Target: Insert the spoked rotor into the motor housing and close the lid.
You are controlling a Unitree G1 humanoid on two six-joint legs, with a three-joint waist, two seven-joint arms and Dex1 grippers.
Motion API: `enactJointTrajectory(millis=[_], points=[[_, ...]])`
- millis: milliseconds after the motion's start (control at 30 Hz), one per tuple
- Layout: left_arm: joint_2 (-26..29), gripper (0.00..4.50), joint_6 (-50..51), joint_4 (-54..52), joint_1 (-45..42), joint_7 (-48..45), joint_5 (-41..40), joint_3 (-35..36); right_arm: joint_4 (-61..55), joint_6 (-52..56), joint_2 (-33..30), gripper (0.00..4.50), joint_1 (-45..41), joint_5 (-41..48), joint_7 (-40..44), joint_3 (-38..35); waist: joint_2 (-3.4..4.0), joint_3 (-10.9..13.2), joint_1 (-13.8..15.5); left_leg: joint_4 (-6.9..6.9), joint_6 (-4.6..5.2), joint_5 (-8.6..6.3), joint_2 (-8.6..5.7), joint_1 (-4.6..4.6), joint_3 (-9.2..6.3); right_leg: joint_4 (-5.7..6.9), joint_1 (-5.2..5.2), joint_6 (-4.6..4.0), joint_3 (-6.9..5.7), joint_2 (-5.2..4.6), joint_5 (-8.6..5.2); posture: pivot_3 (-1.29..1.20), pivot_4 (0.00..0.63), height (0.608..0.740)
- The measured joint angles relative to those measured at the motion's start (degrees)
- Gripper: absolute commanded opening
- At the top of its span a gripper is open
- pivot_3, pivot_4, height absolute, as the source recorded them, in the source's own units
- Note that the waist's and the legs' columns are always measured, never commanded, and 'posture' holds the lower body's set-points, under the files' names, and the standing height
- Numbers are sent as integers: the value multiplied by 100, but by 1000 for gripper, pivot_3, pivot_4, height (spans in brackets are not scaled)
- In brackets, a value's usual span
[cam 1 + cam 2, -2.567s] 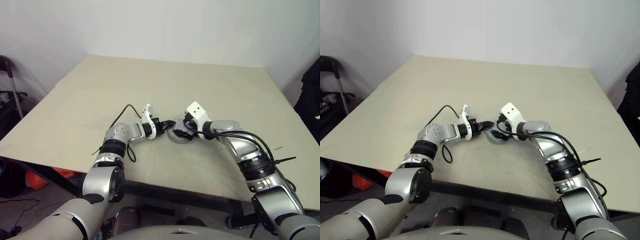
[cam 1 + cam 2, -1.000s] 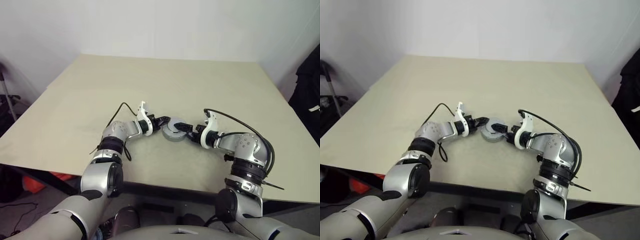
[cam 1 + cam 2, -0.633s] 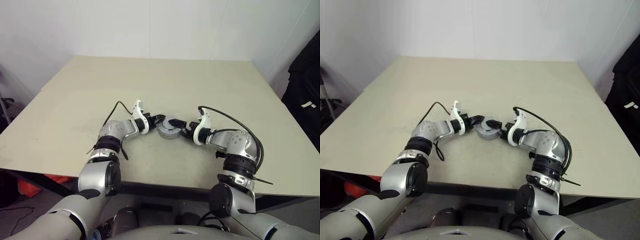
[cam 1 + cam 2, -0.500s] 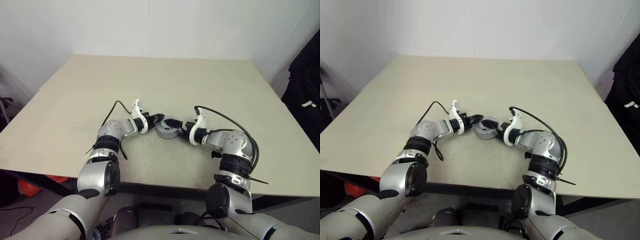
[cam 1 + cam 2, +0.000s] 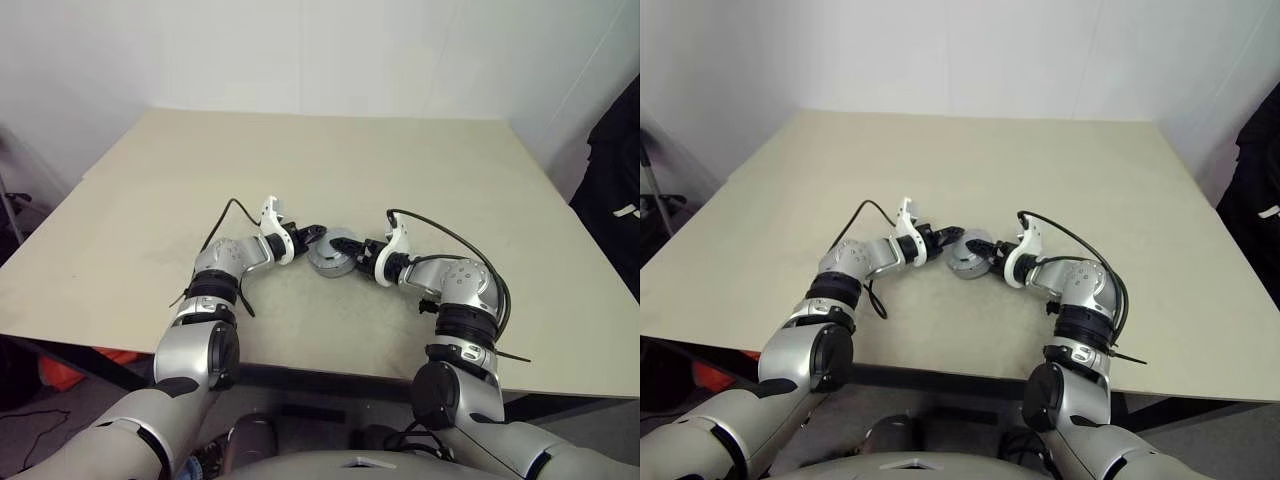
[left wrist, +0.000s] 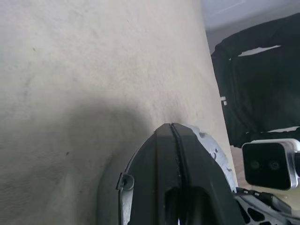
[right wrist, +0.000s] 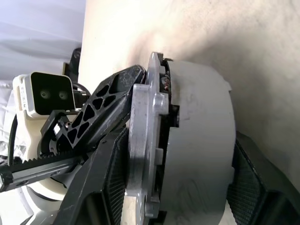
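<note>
The grey round motor housing (image 5: 328, 258) stands on the table between my two grippers. Its flat lid (image 7: 143, 140) lies on top with a narrow gap that shows copper windings (image 7: 165, 83). The spoked rotor is hidden under the lid. My left gripper (image 5: 315, 234) is shut, and its black tips rest on the lid's edge from the left. My right gripper (image 5: 351, 250) comes in from the right. In the right wrist view the housing fills the space between its fingers (image 7: 112, 187), which lie against it on both sides.
The beige table (image 5: 330, 150) stretches far behind the housing. Its front edge runs close under my forearms. A black cable (image 5: 225, 215) loops off each wrist. A dark garment (image 5: 622, 180) hangs past the table's right edge.
The camera has shifted. My right arm tucked its elbow in and turned its gripper at the housing, where the wide-open fingers closed in. The left gripper stayed shut at the lid.
</note>
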Motion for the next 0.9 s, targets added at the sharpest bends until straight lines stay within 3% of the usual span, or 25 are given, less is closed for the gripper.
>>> enactJointTrajectory(millis=[267, 433, 633, 800, 900], points=[[-23, 24, -150, 70, -1, -11, -6, 77, 169, 18, -97, 2384, -68, 208, -176, -56, 4, 3, 8, 0, 0, 0, -2, -3, 0, 0, -2, 0, 0, 0, 1, 0, 0, 740], [44, 24, -137, 59, 102, -107, -254, 415, 445, 7, -28, 2384, -380, 512, -608, -697, 23, 34, 8, 1, 0, 1, -3, -43, 1, 7, -41, 0, -1, 0, 4, 0, 0, 740], [125, 24, 259, -1066, 728, -323, -802, 657, 451, 11, -14, 2384, -767, 879, -932, -1033, 30, 49, 33, 70, 41, 1, -8, -205, -2, 91, -192, 19, -16, 5, 26, 0, 0, 740], [134, 24, 513, -1827, 1177, -175, -1272, 963, 449, 58, 90, 2384, -1129, 1263, -1173, -1193, 30, 51, 49, 70, 24, -10, -4, -220, 3, 97, -207, 17, -25, 9, 23, 0, 0, 740], [118, 628, 710, -2261, 1414, -76, -1704, 1195, 449, 59, 135, 2384, -1313, 1563, -1334, -1370, 27, 55, 52, 73, 22, -10, -3, -220, 5, 100, -207, 17, -23, 8, 23, 0, 0, 740]])
